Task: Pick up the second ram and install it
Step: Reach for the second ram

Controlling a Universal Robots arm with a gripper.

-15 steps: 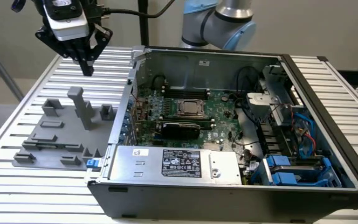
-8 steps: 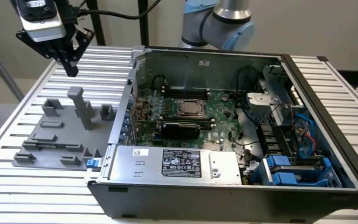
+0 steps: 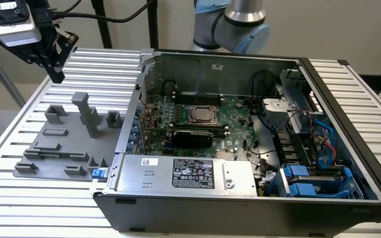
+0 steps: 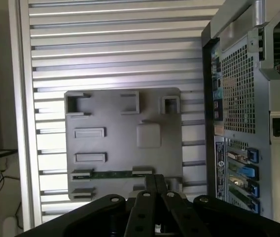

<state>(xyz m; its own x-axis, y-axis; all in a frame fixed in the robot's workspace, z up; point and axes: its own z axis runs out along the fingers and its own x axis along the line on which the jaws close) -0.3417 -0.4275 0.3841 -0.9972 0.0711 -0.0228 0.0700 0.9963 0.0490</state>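
End effector [image 3: 59, 75] clenched on nothing, hovering above gray fixture [image 4: 125, 148] on bench [image 3: 18, 198]; green ram stick [image 4: 111, 174] sits between two holders on fixture, beside open computer case [image 3: 243, 148]

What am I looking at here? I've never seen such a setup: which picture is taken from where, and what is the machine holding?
This is a robot arm beside an open computer case. One picture comes from a camera standing off to the side. The other comes from a camera on the arm's wrist, looking down past its gripper, a two-fingered claw. The gripper is shut and holds nothing. It hangs above a grey holder tray on the ribbed metal table. In a slot of that tray lies a thin green memory stick, not held. Inside the case sits the big green main board.
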